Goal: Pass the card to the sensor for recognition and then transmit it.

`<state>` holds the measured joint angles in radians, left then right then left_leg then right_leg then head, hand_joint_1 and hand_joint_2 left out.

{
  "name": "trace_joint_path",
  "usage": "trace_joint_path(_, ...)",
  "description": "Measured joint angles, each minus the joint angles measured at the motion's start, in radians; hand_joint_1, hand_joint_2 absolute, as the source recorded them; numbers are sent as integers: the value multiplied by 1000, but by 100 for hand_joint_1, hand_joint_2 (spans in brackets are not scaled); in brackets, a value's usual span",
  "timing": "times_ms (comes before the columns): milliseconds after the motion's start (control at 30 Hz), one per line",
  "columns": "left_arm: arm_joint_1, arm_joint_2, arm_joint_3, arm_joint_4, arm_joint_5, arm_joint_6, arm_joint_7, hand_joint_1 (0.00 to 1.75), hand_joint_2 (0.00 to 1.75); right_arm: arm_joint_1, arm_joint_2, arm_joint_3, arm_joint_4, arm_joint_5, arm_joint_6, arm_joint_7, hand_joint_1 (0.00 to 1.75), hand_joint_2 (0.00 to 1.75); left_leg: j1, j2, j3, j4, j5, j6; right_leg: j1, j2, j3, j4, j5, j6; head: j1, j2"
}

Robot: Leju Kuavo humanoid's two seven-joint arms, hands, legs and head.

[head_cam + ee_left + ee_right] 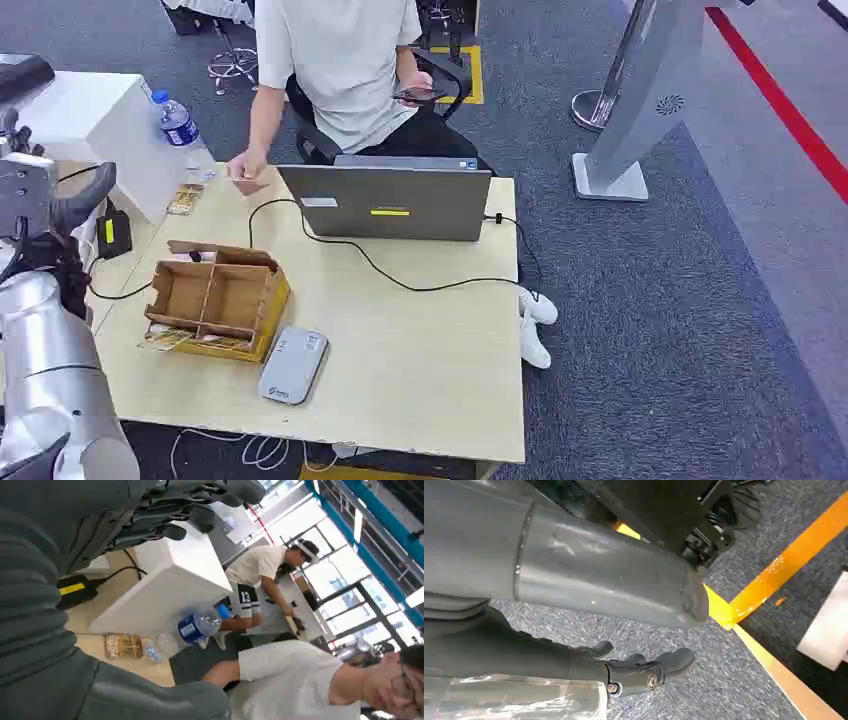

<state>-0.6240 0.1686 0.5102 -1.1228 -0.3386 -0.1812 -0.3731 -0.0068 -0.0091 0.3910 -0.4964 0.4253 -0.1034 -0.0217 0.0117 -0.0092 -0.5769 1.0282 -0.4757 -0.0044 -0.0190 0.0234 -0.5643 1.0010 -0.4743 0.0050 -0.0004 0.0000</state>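
Note:
A flat grey card reader (293, 365) lies near the table's front edge, right of an open cardboard organiser box (218, 298). A gold-patterned card (185, 200) (124, 646) lies at the table's far left, beside a water bottle (180, 124) (200, 625). Another printed card (165, 338) lies against the box's near left corner. My left hand (70, 200) (175, 510) is raised at the table's left edge, fingers apart, holding nothing. My right hand (639, 672) hangs over grey carpet with its fingers loosely extended and nothing in them.
A person sits behind an open laptop (390, 200), one hand (245, 170) resting on the table near the gold card. A black cable (400, 280) runs across the tabletop. A white box (95, 115) and a black charger (113, 232) stand at the left.

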Motion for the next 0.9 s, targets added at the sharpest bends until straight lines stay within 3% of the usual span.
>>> trace_joint_path(633,-248,23,-465,211,-370,30,225,0,175,-18,0,-16,125,15,-6,-46,0,0,0,0,0,0,0,0,0,0,0,0,0,0,0,0)
trace_joint_path(667,-260,25,-486,221,-388,36,238,175,175,-19,0,-17,131,16,-6,-47,0,0,0,0,-1,0,0,0,0,0,0,0,0,0,0,0)
trace_joint_path(900,-343,42,-645,302,-535,93,335,175,175,-28,0,-18,177,27,-8,-60,0,0,0,0,-1,0,0,0,0,0,0,0,0,0,0,0)
